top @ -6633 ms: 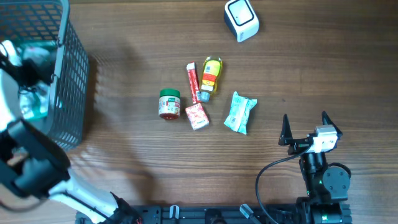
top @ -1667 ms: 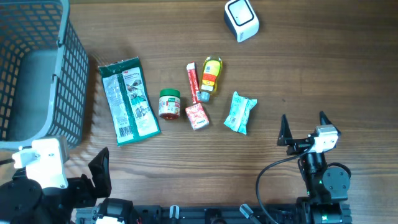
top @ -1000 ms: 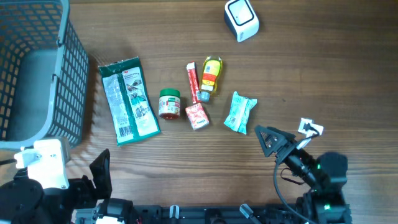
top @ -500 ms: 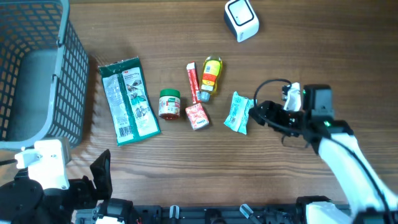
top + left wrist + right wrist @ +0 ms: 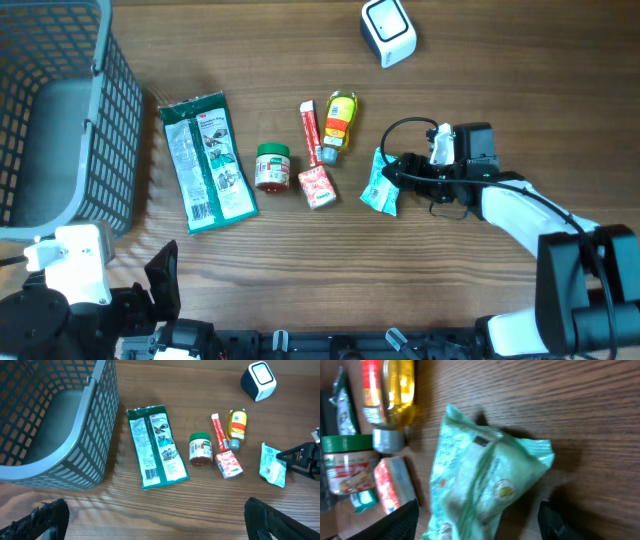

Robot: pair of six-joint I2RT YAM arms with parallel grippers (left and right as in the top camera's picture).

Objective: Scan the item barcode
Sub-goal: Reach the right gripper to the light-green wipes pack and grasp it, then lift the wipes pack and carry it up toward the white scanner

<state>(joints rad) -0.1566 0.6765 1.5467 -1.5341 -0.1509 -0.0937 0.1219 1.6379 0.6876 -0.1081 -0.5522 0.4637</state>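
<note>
A brown wood-grain worktop fills every view. Seen from overhead, a grey mesh basket stands at 10 o'clock, and a white-faced, dark-bodied scanner sits at 1 o'clock near the far edge. A large green bag lies flat just beside the basket. Around the centre cluster a green-lidded jar, a red stick sachet, a yellow bottle lying on its side and a small red packet.

The item, a pale green packet, lies on the worktop just toward 3 o'clock of that cluster and apart from it. It is a crinkled, glossy pillow pouch with crimped ends, small print and a round yellow-green mark on its face; no barcode can be made out.

The right claw reaches in from 3 o'clock, fingers spread with the packet's near end between them; contact cannot be told. The left claw hangs at 7 o'clock, spread wide, holding nothing.
</note>
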